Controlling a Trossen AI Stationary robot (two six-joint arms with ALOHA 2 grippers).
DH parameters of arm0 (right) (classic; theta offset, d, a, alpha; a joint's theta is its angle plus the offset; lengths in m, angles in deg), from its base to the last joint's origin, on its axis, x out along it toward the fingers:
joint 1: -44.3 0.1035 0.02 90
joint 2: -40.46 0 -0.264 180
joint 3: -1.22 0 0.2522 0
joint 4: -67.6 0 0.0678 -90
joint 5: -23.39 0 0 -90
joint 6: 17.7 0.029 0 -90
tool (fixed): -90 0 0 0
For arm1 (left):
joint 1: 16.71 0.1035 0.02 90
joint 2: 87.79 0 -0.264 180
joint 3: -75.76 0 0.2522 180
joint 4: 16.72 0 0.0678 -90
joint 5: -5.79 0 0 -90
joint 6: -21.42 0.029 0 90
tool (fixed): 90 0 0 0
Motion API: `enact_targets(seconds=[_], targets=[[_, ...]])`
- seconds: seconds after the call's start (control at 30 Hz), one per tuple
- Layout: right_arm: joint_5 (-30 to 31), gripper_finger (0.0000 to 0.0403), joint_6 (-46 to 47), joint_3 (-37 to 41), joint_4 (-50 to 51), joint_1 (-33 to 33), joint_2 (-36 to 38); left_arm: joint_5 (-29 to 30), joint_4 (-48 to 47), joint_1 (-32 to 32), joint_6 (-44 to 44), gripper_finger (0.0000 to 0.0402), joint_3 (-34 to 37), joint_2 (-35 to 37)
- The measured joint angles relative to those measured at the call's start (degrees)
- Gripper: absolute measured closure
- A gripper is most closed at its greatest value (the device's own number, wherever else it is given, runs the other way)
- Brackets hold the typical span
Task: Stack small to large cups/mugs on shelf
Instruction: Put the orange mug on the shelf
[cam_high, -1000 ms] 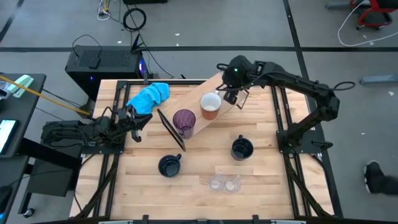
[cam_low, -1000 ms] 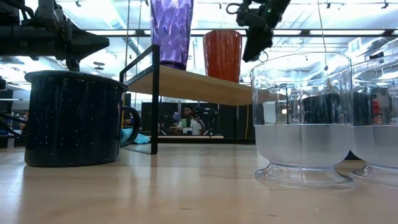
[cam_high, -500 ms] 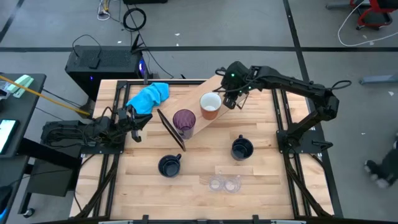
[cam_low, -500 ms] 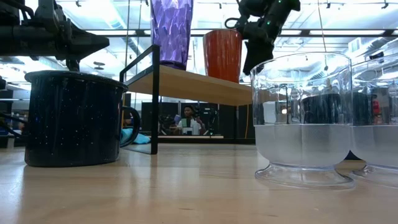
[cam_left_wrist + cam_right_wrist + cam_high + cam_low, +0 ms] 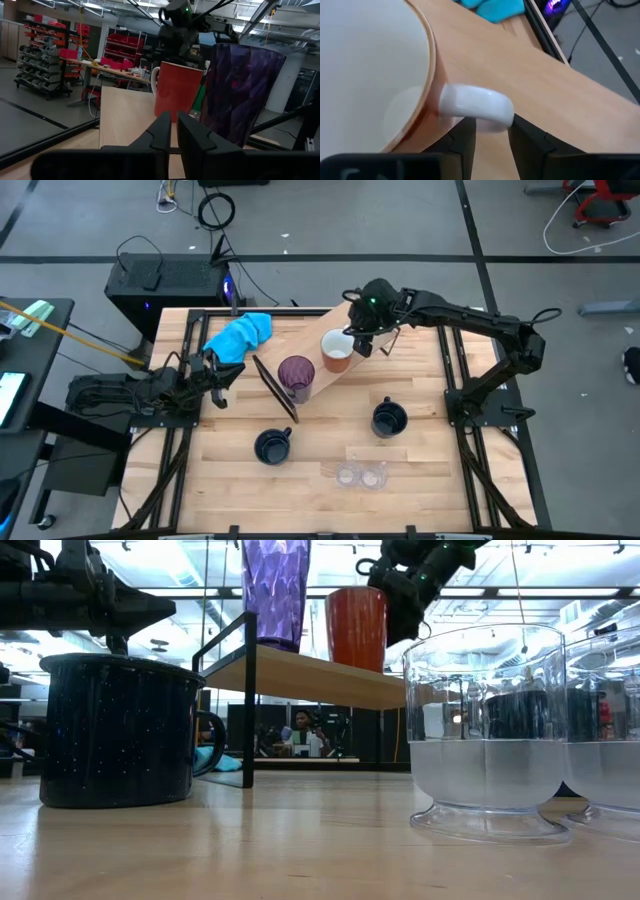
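The shelf (image 5: 310,340) is a light wooden board lying slantwise across the table's far half. On it stand a purple tumbler (image 5: 296,375) and a mug (image 5: 338,350), red-orange outside and white inside. The mug's white handle (image 5: 476,104) points toward my right gripper (image 5: 358,343). That gripper is open, and its fingers (image 5: 462,137) stand on either side of the handle. My left gripper (image 5: 222,375) is shut and empty at the table's left edge. Two dark navy mugs (image 5: 273,446) (image 5: 388,418) and small clear cups (image 5: 362,474) stand on the tabletop.
A bright blue cloth (image 5: 240,335) lies at the shelf's far left end. In the low view, a navy mug (image 5: 115,730) and the clear cups (image 5: 485,730) stand close to the camera. The black frame end (image 5: 275,388) of the shelf rises beside the tumbler.
My right gripper has moved toward the table's left edge and a little down, closing in on the mug until its fingers straddle the handle. The mug and tumbler have stayed in place.
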Motion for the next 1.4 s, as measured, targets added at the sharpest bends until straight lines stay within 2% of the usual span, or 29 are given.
enact_targets(seconds=[0.37, 0.6, 0.87, 1.03, 1.4], targets=[[-5.5, 0.0289, -3.3, 0.0, -5.1, 0.0, 0.0, 0.0, 0.0, 0.0, 0.0, 0.0364, 0.0, 0.0], [-3.4, 0.0289, -2.7, 0.0, -5.3, -0.3, 0.0, 0.0, 0.0, 0.0, 0.0, 0.0363, 0.0, 0.0], [-0.2, 0.0289, -2.5, -0.2, 3.0, -1.9, 0.0, 0.0, 0.0, 0.0, 0.0, 0.0371, 0.0, 0.0], [-0.3, 0.0289, -2.5, 2.3, 3.6, -1.4, 0.0, 0.0, 0.0, 0.0, 0.0, 0.0364, 0.0, 0.0], [-0.3, 0.0301, -4.1, 8.6, -8.3, 1.8, 0.0, 0.0, 0.0, 0.0, 0.0, 0.0370, 0.0, 0.0]])
